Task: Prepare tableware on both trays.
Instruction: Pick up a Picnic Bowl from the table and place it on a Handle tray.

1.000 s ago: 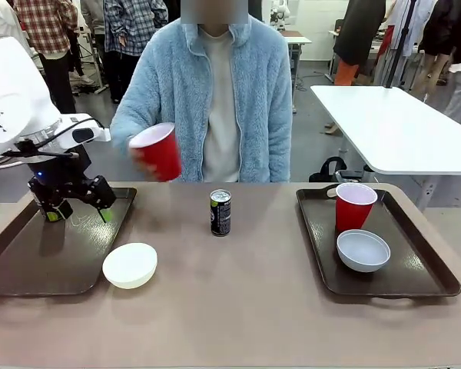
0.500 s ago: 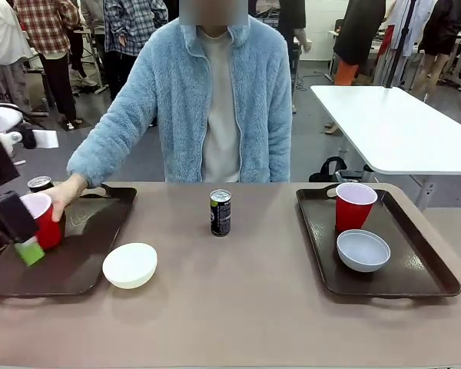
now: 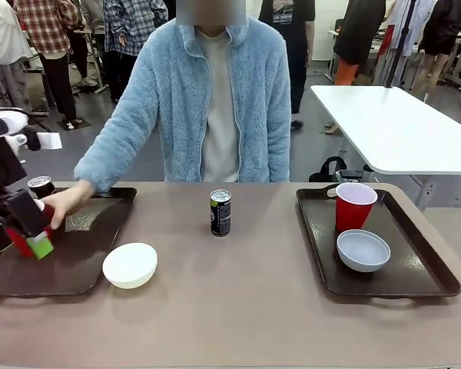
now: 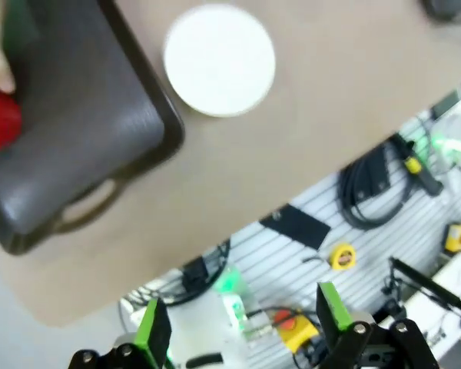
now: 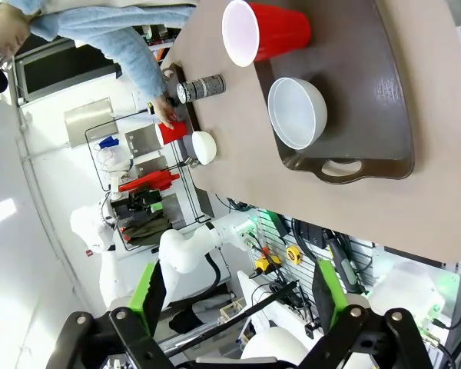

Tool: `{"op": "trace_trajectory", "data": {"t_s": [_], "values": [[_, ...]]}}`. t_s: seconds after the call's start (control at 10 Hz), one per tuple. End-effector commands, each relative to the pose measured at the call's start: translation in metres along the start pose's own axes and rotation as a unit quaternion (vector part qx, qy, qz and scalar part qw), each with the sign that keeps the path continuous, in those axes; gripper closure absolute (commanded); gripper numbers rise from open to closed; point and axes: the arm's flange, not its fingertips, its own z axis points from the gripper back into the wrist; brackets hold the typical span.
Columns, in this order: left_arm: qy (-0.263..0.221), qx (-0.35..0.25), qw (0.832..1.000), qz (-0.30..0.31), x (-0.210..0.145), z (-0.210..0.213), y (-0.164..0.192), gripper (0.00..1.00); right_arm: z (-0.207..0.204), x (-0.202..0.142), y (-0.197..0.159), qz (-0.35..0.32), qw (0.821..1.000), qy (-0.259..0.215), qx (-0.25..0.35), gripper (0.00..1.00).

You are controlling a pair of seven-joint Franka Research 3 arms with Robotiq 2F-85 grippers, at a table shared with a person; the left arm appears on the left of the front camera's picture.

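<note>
Table [image 3: 246, 315], front view, hand [image 3: 64, 201] on red cup [image 3: 18, 243]

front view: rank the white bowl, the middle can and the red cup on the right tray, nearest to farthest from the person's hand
From the person's hand, at the left tray:
1. cream-white bowl, on the table beside the left tray.
2. soda can, at the table's centre.
3. red cup, on the right tray, far across.
</note>
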Motion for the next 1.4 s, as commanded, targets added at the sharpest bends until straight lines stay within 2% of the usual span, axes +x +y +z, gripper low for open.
{"op": "trace_trajectory", "data": {"t_s": [0.0,0.4,0.5,0.7,0.8,0.9,1.3], "values": [[-0.027,0.052,0.998,0.028,0.04,-0.029,-0.006,0.0,-0.003,-0.003,0.001,-0.006,1.0,-0.006,0.005,0.0],[-0.048,0.134,0.986,0.086,0.1,-0.093,-0.006,0.0,-0.003,-0.003,0.001,-0.006,1.0,-0.006,0.005,0.0],[-0.048,0.127,0.985,0.103,0.104,-0.104,-0.005,0.0,-0.003,-0.003,0.001,-0.006,1.0,-0.006,0.005,0.0],[-0.091,0.114,0.977,0.152,0.11,-0.132,0.002,0.0,-0.003,-0.003,0.001,-0.006,1.0,-0.006,0.005,0.0],[-0.105,0.097,0.977,0.159,0.104,-0.128,0.004,0.0,-0.003,-0.003,0.001,-0.006,1.0,-0.006,0.005,0.0],[-0.064,0.101,0.986,0.115,0.112,-0.118,0.003,0.0,-0.003,-0.003,0.001,-0.006,1.0,-0.006,0.005,0.0],[-0.07,0.097,0.985,0.126,0.116,-0.123,0.003,0.0,-0.003,-0.003,0.001,-0.006,1.0,-0.006,0.005,0.0]]}}
